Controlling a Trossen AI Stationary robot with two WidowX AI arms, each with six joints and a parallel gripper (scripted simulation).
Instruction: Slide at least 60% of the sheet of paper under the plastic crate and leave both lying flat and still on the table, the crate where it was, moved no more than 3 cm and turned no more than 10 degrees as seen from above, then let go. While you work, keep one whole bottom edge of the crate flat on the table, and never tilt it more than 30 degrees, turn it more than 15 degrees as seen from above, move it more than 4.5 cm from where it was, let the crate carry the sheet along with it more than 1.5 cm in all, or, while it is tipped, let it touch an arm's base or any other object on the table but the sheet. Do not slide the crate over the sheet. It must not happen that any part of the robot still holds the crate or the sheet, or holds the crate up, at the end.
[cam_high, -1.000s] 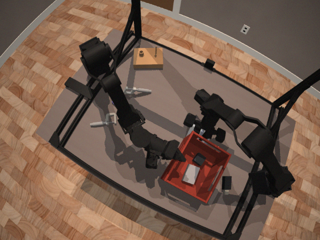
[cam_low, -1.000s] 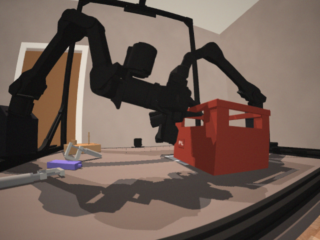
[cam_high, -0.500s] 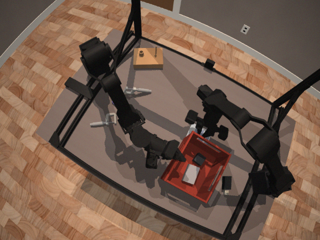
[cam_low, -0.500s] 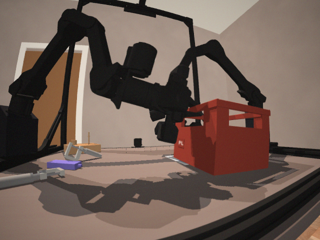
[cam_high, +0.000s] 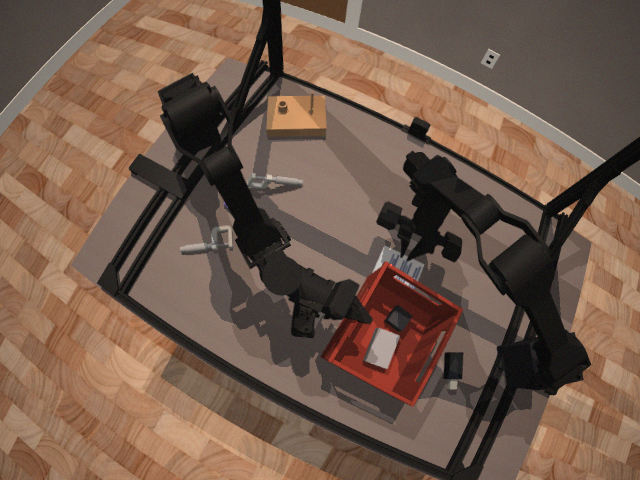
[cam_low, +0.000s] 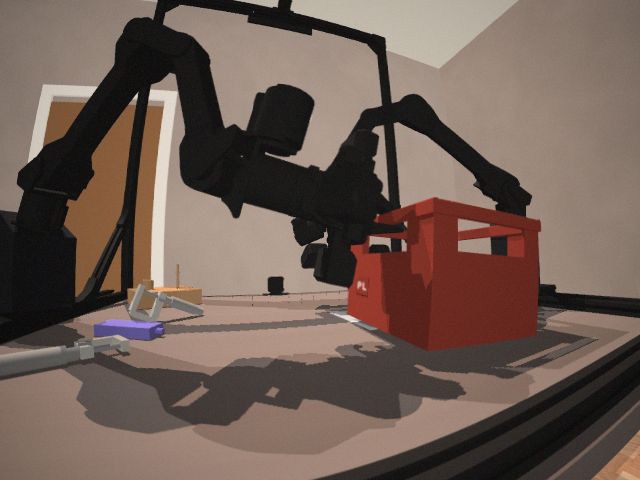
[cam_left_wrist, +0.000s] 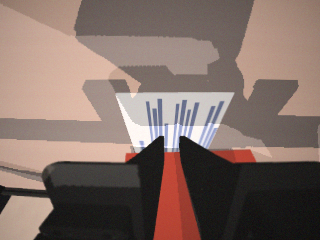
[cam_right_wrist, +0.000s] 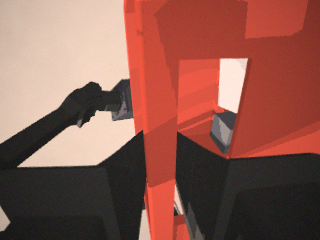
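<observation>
The red crate (cam_high: 398, 384) (cam_low: 480, 304) (cam_left_wrist: 242, 156) (cam_right_wrist: 210, 30) stands on the table; I cannot tell whether it is slightly tipped. The white sheet with blue bars (cam_high: 381, 258) (cam_left_wrist: 135, 107) (cam_low: 356, 321) shows partly beyond one short wall; the rest is hidden there. My right gripper (cam_high: 368, 317) (cam_low: 402, 227) (cam_right_wrist: 157, 135) is shut on the top bar of the crate's long wall marked PL. My left gripper (cam_high: 405, 254) (cam_left_wrist: 171, 141) is shut, a narrow gap between its empty tips, over the sheet beside the short wall. Contact with the sheet cannot be told.
A white box (cam_high: 381, 348) and a dark box (cam_high: 398, 317) lie inside the crate. Another dark box (cam_high: 453, 364) lies outside it. Two grey clamps (cam_high: 281, 181) (cam_high: 204, 248), a purple block (cam_low: 129, 329) and an orange block (cam_high: 297, 124) lie farther off. Black rails border the table.
</observation>
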